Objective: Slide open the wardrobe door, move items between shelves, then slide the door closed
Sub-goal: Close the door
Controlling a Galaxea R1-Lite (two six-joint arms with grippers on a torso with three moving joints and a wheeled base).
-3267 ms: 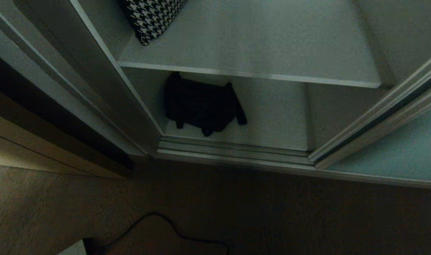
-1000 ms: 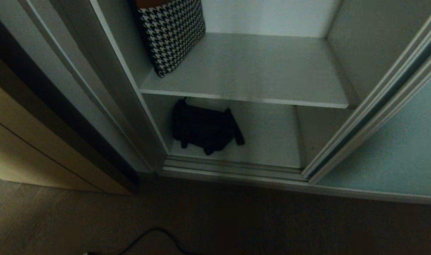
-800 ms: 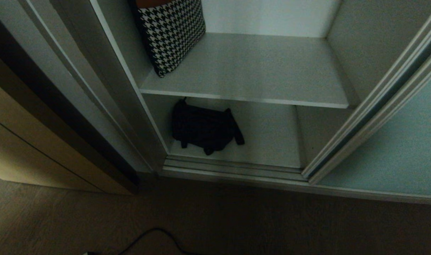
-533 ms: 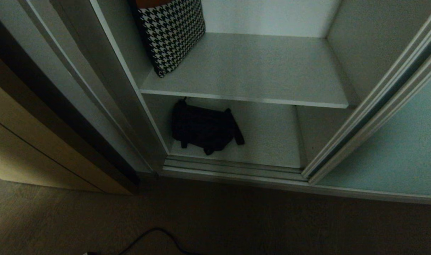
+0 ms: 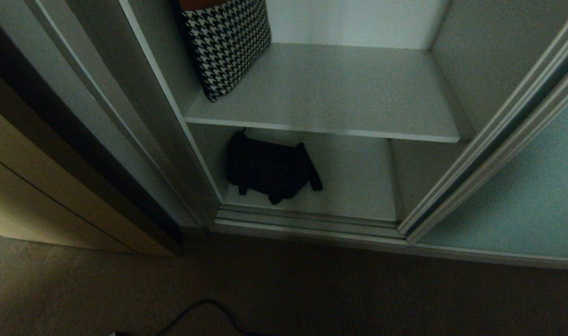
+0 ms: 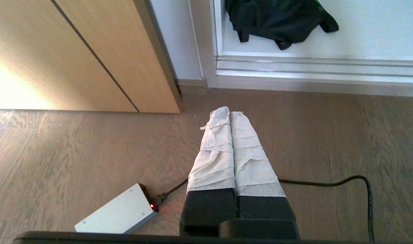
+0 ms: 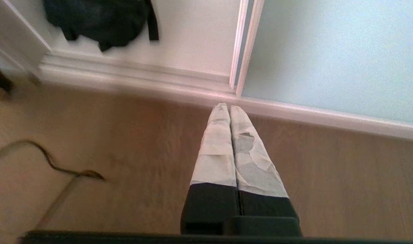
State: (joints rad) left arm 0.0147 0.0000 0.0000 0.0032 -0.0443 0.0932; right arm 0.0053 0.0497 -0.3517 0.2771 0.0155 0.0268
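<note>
**Operator:** Report task progress, referenced to the sliding wardrobe door (image 5: 512, 205).

**Technician:** The door stands slid aside to the right, so the compartment to its left is exposed — I judge the opening step complete. Transfer of items is not shown as begun, and closing remains outstanding.

**Operator:** Item locations?

**Technician:** The black fabric piece (image 5: 270, 170) lies on the lower shelf (image 5: 358, 186), left of the door's frame edge and just behind the floor track (image 5: 307, 223). The houndstooth cloth (image 5: 225, 44) sits on the upper shelf (image 5: 340, 93), against the left side wall, well apart from the door.

**Operator:** Appearance of the items?

**Technician:** The black piece is soft and crumpled, with short straps trailing toward the track. The houndstooth piece looks padded and leans upright. The door is frosted pale blue-green glass in a thin silver frame.

**Operator:** Tool status?

**Technician:** Left tool (image 6: 229, 113) — fingers pressed together, holding nothing, over the wooden floor (image 6: 91, 145), left of the door opening and in front of the track. Right tool (image 7: 229, 107) — fingers likewise pressed together and empty, its tips close to the bottom corner of the door frame. Neither tool appears in the head view.
</note>
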